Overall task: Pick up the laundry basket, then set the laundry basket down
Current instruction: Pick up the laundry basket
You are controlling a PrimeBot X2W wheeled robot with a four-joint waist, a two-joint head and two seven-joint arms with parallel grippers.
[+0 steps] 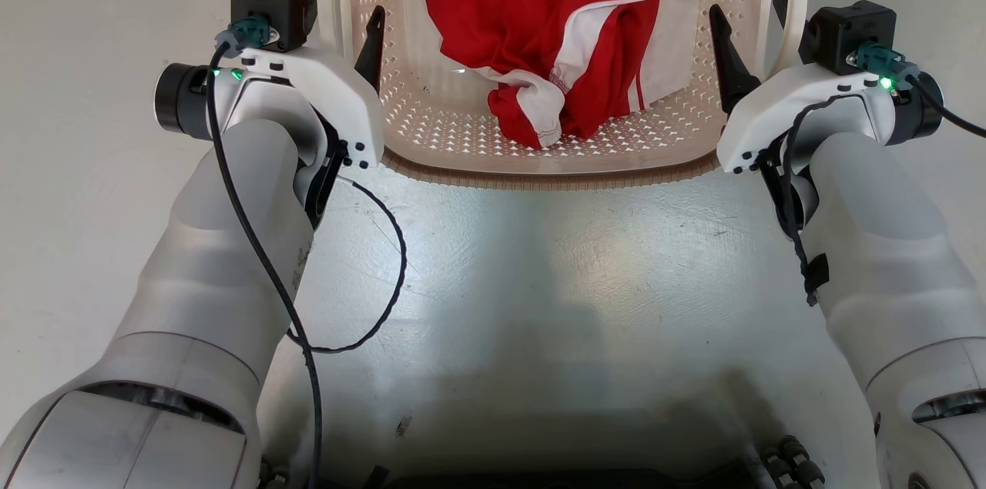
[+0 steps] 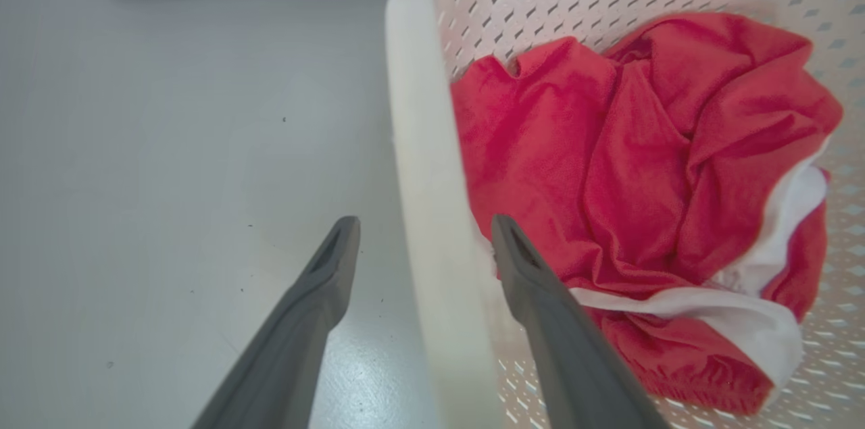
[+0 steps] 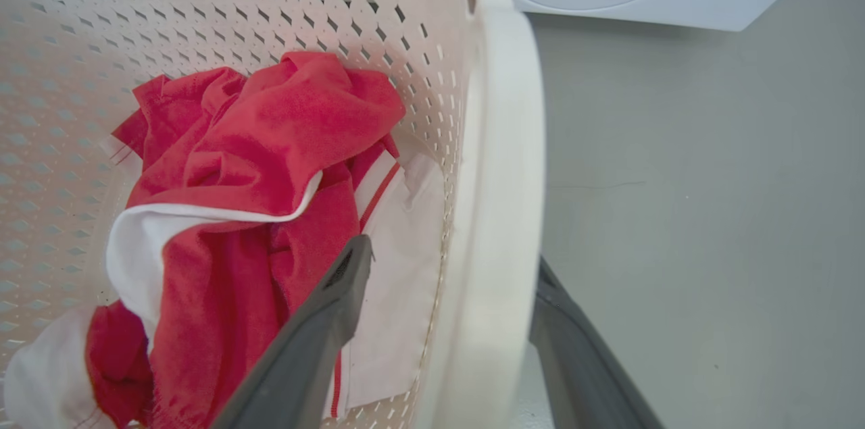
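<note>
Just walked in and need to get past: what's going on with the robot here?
The robot has both arms reaching to a laundry basket that holds a red and white garment. The left end effector straddles the basket's left handle, one finger outside and one inside, with gaps on both sides. The right end effector straddles the right handle likewise. Neither looks clamped yet, so the lift seems not to have begun.

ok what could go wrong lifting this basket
Both the left gripper and the right gripper straddle the side handles of the laundry basket with jaws open, so lifting before closing could let a handle slip. The right gripper's inner finger sits close to the red and white garment and might pinch cloth.
</note>
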